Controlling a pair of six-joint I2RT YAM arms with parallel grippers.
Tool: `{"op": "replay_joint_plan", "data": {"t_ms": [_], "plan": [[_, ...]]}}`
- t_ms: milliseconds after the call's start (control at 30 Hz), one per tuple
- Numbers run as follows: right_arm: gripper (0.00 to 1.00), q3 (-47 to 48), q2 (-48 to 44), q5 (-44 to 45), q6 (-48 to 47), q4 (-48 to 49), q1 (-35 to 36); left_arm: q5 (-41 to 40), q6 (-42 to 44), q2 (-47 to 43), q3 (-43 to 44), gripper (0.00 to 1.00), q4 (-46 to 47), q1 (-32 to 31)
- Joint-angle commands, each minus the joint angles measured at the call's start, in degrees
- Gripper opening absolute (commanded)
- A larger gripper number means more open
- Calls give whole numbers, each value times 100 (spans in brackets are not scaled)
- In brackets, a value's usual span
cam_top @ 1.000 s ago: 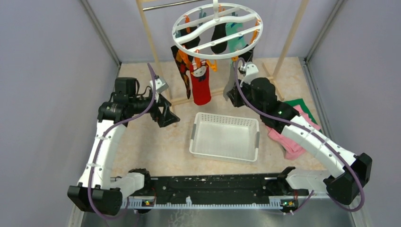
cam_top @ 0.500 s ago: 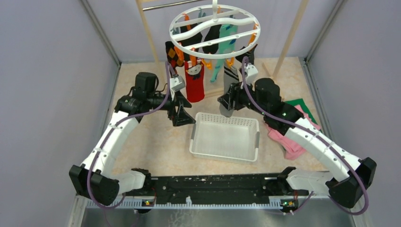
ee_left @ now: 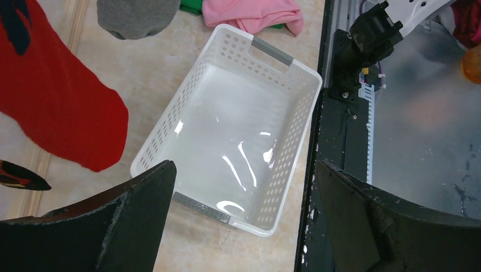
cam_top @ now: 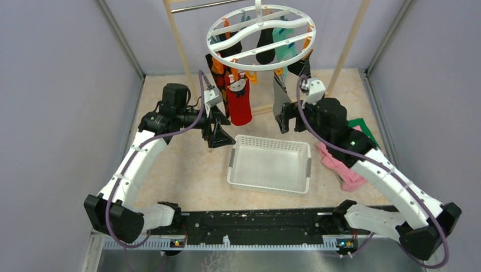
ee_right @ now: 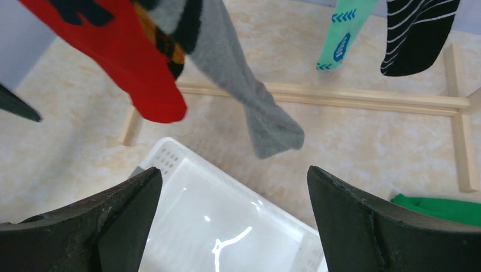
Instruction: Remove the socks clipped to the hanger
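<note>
Socks [cam_top: 240,105] in red, grey, teal and black dangle from clips under the white ring hanger [cam_top: 259,21] at the far middle, above the tabletop [cam_top: 181,170]. The left gripper [cam_top: 218,136] hovers just left of the red sock [ee_left: 57,102], its jaws spread wide and empty. The right gripper [cam_top: 287,122] sits close below the grey sock [ee_right: 249,96], jaws likewise apart, holding nothing. A white basket [cam_top: 271,144] lies nearer, with a pink cloth [cam_top: 340,164] and a green cloth [cam_top: 363,127] to its right.
</note>
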Motion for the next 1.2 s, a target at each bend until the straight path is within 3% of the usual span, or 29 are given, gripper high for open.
{"op": "replay_joint_plan", "data": {"t_ms": [0,100,167,233,267,300,400,700,1167], "plan": [[97,394,672,-4,-715,689,-258,132,127,-76,30,99,249,-15],[89,606,1050,-438,-860,1094,-319,136,145,-125,40,99,174,-13],[79,776,1215,-873,-811,1245,-319,145,147,-157,20,99,148,-14],[58,908,1338,-1336,-673,1244,-313,146,132,-185,-17,99,163,-17],[40,926,1365,-1535,-537,1260,-313,146,106,-185,-43,99,186,-12],[27,899,1353,-1725,-416,1295,-319,150,59,-188,-65,99,234,-15],[13,693,1202,-2334,3,1498,-298,207,-130,-177,-146,99,466,-13],[8,290,850,-3667,1203,2124,-253,605,-684,63,-20,99,984,-37],[11,283,1113,-4521,2138,2911,-34,790,-1015,489,179,99,2022,-373]]}}
